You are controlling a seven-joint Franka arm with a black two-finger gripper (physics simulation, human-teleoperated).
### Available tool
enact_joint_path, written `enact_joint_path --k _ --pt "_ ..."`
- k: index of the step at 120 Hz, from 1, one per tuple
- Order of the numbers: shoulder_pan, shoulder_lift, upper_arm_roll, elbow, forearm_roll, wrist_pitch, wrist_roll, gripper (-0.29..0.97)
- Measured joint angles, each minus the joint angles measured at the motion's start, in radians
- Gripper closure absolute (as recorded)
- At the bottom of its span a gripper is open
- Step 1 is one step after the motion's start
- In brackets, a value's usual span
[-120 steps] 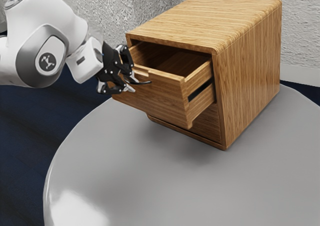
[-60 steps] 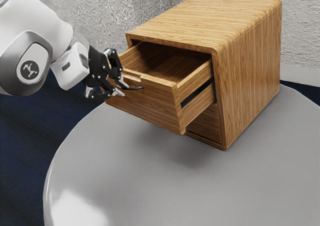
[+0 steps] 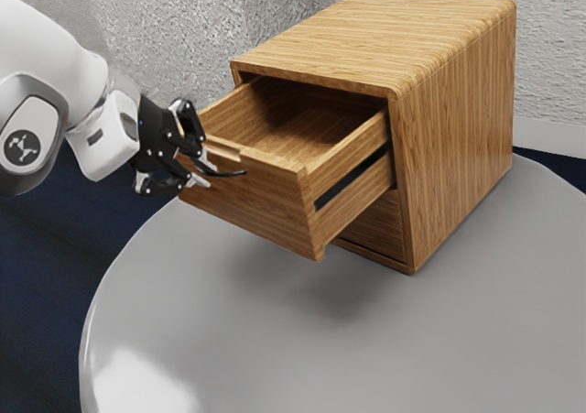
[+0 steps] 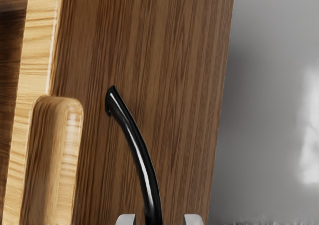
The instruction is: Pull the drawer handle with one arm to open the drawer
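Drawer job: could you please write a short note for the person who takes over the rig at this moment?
Claw: at the black handle on the drawer front; I cannot tell whether it clamps the handle.
Things: the drawer juts out of the wooden cabinet toward the exterior view's left. The cabinet stands on the grey round table.
Done: drawer pulled well out; its inside floor shows.
Left: probably pull a little further if full opening is wanted, then withdraw the claw.

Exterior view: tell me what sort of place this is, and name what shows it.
Probably a bare simulated test room rather than a lived-in home. A round grey table holds a wooden cabinet with its drawer partly open, and behind them are a rough grey wall and a dark blue floor.
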Motion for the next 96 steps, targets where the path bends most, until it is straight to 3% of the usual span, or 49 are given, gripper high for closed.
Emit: enact_joint_path --k 77,85,96 --pt "0.003 -0.089 -0.002 -0.074 0.013 0.004 -0.017 0.64" --pt "0.002 -0.128 -0.012 -0.041 0.028 -0.021 -0.017 0.56" --pt "0.002 -0.137 -0.001 0.153 0.042 -0.157 -0.017 0.38"
